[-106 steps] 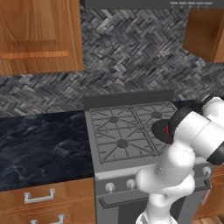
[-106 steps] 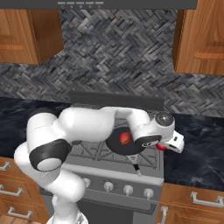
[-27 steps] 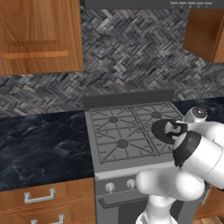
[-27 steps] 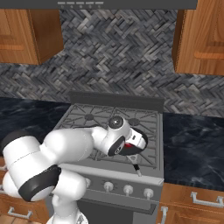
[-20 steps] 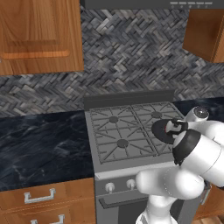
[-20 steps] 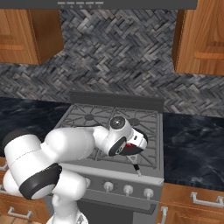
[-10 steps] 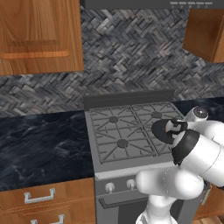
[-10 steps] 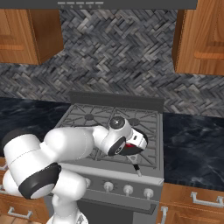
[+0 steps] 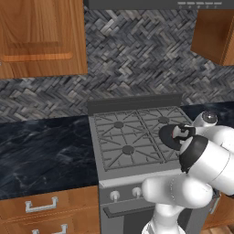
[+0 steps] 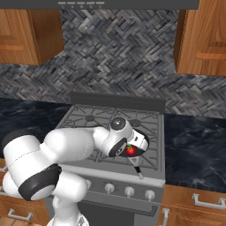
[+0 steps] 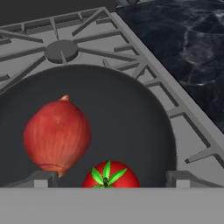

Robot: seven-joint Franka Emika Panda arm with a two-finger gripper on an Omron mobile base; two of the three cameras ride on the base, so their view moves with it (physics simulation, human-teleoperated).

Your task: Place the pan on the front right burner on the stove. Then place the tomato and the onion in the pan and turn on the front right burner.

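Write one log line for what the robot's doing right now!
pan: on stove | onion: in pan | tomato: in pan, between tips | claw: open | knob: not yet turned

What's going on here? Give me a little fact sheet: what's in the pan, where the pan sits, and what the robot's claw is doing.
pan: on the stove's front right burner
onion: lying in the pan
tomato: in the pan beside the onion, green top showing
gripper: open, fingertips either side of the tomato, not gripping it
knobs: on the stove front, gripper not at them
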